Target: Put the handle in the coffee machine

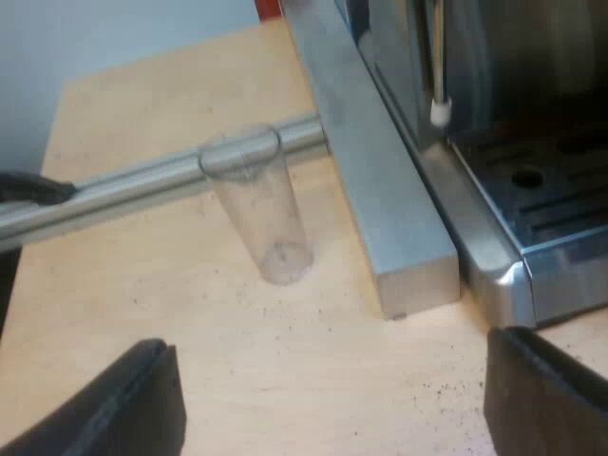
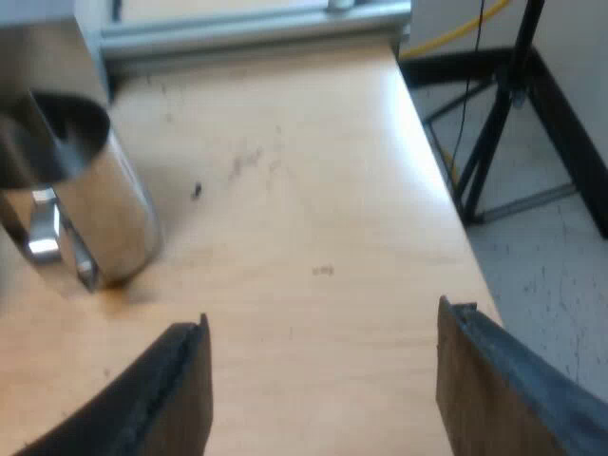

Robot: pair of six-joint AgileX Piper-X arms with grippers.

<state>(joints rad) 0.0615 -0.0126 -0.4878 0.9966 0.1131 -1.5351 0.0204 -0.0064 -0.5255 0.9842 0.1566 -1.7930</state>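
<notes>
Left gripper (image 1: 332,380) hangs spread wide over the tabletop (image 1: 123,114), measuring glass (image 1: 258,204) just ahead, espresso machine (image 1: 532,161) close by. Right gripper (image 2: 323,328), equally wide, hovers by the tabletop's edge, steel mug (image 2: 90,190) nearby.

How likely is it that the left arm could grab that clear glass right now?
Probably yes. The measuring glass stands upright just ahead of the open jaws, with bare table between; the metal rail beyond it might crowd a grip.

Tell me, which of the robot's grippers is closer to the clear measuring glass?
Left. The left gripper hangs open just short of the measuring glass, which stands near the espresso machine. The right gripper, also open, is by the metal mug instead, apparently farther off.
</notes>
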